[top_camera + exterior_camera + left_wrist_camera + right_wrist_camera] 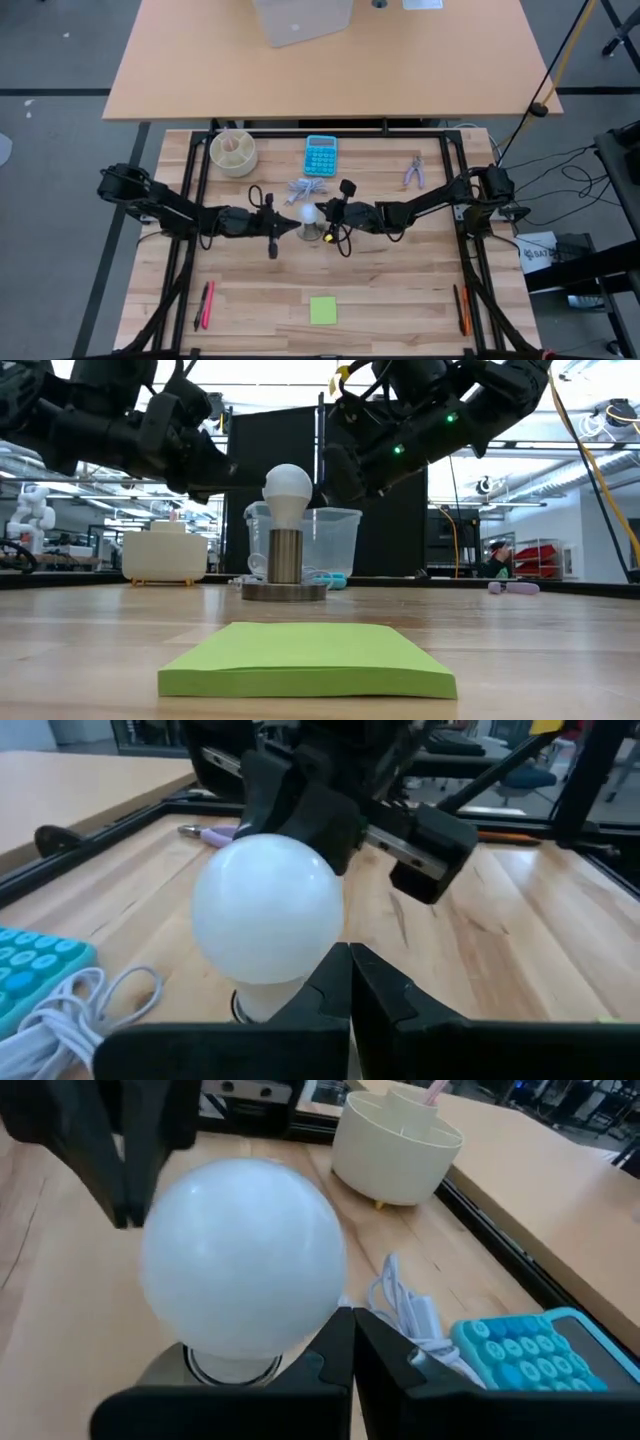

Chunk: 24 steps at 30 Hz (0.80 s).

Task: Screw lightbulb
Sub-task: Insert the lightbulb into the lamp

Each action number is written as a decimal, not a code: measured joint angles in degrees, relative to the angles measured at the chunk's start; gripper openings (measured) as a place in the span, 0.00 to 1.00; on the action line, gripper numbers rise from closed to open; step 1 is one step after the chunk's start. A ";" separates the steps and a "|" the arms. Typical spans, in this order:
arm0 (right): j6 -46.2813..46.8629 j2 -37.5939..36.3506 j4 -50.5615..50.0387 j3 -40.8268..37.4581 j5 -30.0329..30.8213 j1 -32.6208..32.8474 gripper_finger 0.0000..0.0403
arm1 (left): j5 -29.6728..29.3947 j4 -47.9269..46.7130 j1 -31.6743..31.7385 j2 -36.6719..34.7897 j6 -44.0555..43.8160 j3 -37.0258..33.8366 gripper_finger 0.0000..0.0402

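The white lightbulb [287, 488] stands upright with its base in a grey metal socket [285, 556] on a round disc [285, 591] at the table's middle; it also shows in the high view [309, 213]. My left gripper [350, 988] is shut and hovers close on the globe's left [268, 910]. My right gripper [352, 1348] is shut and hovers close on the globe's right [243, 1260]. In the low view a narrow gap shows between the right gripper and the globe. The screw base is hidden inside the socket.
A blue calculator [321, 155] and a coiled white cable [305, 188] lie just beyond the socket. A cream round container [233, 152] stands at the far left and purple pliers [415, 173] lie at the far right. A green sticky pad [323, 310] and pens [205, 303] lie near the front edge.
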 joint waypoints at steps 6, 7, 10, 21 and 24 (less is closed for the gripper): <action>-1.34 0.00 0.64 0.00 -0.35 0.11 0.00 | 0.17 1.18 0.97 1.08 -0.21 0.00 0.00; -1.59 0.00 0.68 0.00 -0.22 0.22 0.00 | 0.29 1.19 1.23 1.08 -0.24 0.00 0.00; -2.59 0.00 0.77 -0.02 0.40 0.78 0.00 | 0.56 1.16 1.82 1.08 -0.57 0.00 0.00; -2.01 -0.02 -0.80 -0.04 1.93 3.11 0.00 | -0.77 -0.79 2.67 1.02 -2.08 -0.02 0.00; -1.45 -0.04 -1.66 -0.07 2.01 3.58 0.00 | -3.06 -1.39 2.68 1.02 -2.88 -0.09 0.00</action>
